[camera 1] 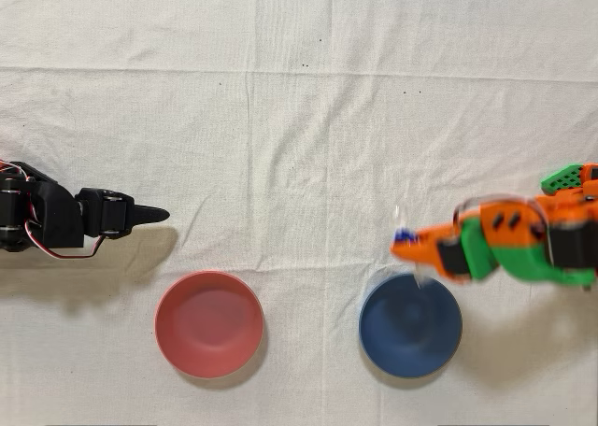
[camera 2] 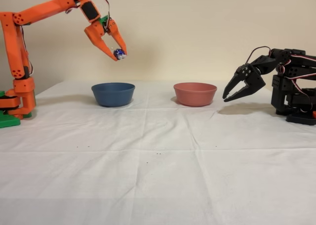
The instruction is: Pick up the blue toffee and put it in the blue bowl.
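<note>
In the fixed view's upper left, the orange gripper (camera 2: 117,53) is pinching the blue toffee (camera 2: 119,53) at its fingertips, held in the air above the blue bowl (camera 2: 113,93). The candy is showing as a shiny round bead; its axis is unclear. Both round bowls, blue and pink-red (camera 2: 195,93), are sitting on wrinkled white cloth (camera 2: 158,156).

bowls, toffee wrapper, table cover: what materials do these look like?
Blue bowl and pink bowl: probably plastic or glazed ceramic, matte, uniform colour with no sharp glare.
Toffee, held in the gripper: shiny foil-like blue wrapper with a bright glint; clear twisted ends are blurred.
Table cover: white cloth, going by its fold creases and wrinkles.
</note>
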